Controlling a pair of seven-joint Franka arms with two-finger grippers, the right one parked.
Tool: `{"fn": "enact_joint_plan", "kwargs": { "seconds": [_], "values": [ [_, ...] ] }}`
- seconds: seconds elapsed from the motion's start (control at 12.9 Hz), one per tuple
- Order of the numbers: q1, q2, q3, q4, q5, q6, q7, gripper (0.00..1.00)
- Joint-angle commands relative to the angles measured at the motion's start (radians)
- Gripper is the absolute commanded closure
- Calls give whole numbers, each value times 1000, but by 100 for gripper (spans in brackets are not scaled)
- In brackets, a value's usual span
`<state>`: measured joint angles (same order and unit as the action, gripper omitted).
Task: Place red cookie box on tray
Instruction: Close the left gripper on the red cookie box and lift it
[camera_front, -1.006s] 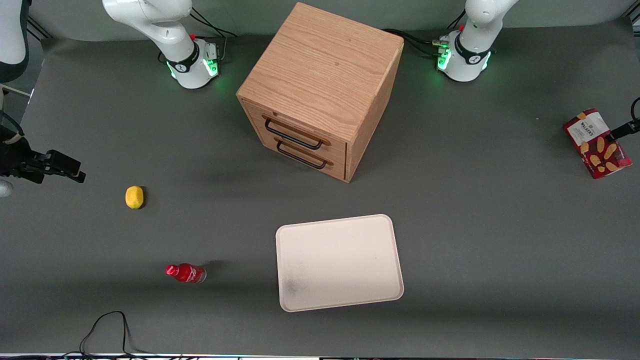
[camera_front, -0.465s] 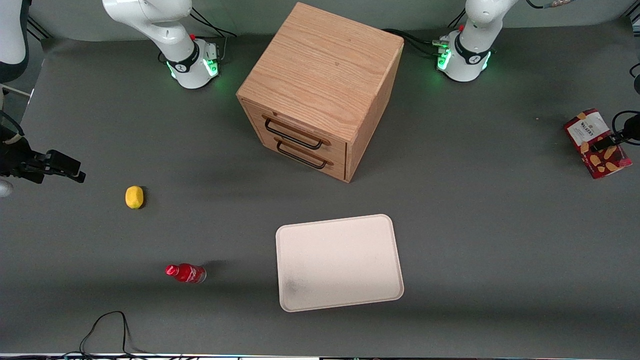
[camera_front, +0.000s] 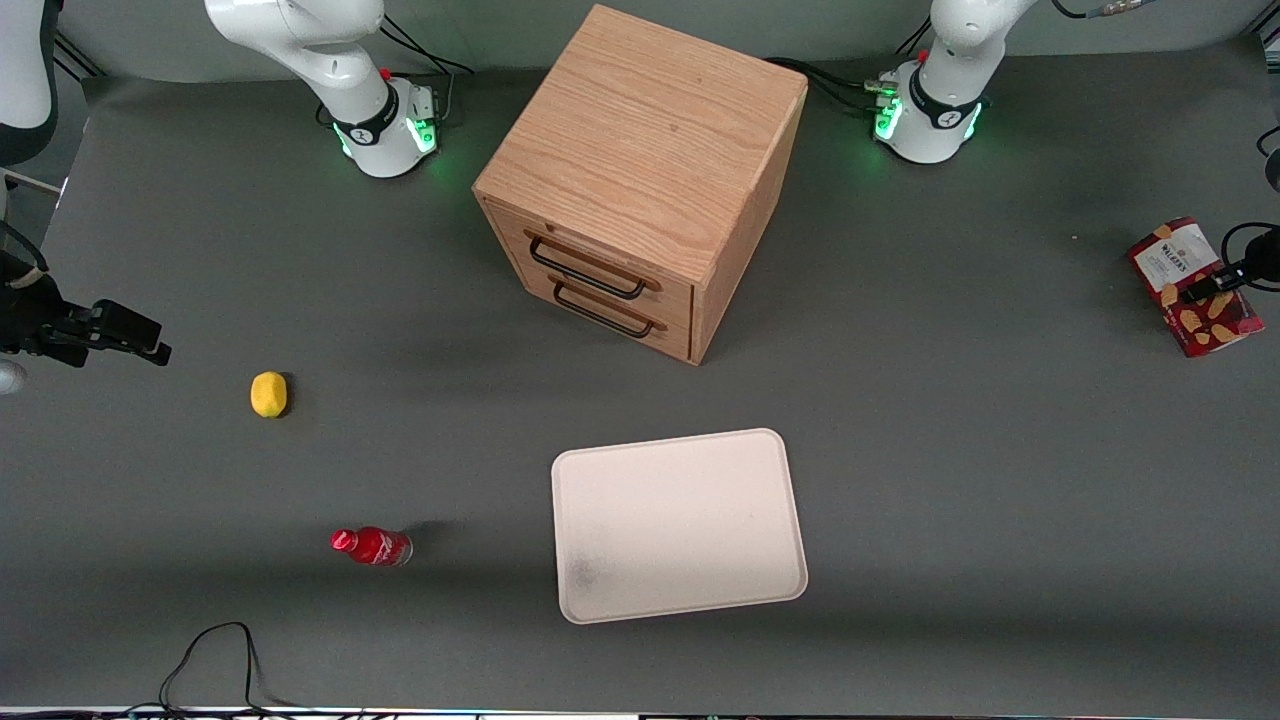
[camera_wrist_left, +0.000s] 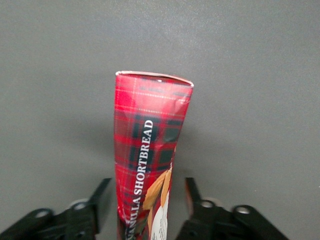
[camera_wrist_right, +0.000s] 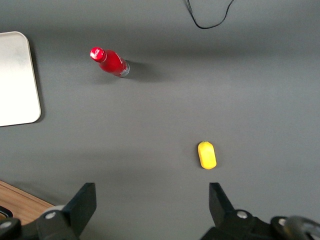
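The red cookie box (camera_front: 1212, 325) lies on the grey table at the working arm's end, near the picture's edge. My left gripper (camera_front: 1207, 287) hangs over its middle. In the left wrist view the gripper (camera_wrist_left: 147, 185) is open, one black finger (camera_wrist_left: 102, 197) on each side of the tartan box (camera_wrist_left: 150, 130), with a gap showing at both sides. The cream tray (camera_front: 680, 525) lies mid-table, nearer the front camera than the box and far from it; two corners of the tray (camera_wrist_right: 15, 75) show in the right wrist view.
A wooden drawer cabinet (camera_front: 640, 180) stands in the middle, farther from the camera than the tray. A small red bottle (camera_front: 372, 546) and a yellow lemon (camera_front: 268, 393) lie toward the parked arm's end. A black cable (camera_front: 215, 650) loops near the front edge.
The left gripper has moved down over the cookie box. The box, tray and other things have not moved.
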<state>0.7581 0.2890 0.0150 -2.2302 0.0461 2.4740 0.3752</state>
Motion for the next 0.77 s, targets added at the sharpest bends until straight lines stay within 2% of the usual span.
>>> {"fn": "enact_joint_plan", "kwargs": {
  "seconds": [0.0, 0.46, 0.7],
  "values": [
    [12, -2, -9, 3, -12, 5, 28, 100],
    [10, -19, -10, 10, -12, -26, 50, 100],
    [-9, -69, -18, 72, -12, -175, 35, 100]
  ]
}}
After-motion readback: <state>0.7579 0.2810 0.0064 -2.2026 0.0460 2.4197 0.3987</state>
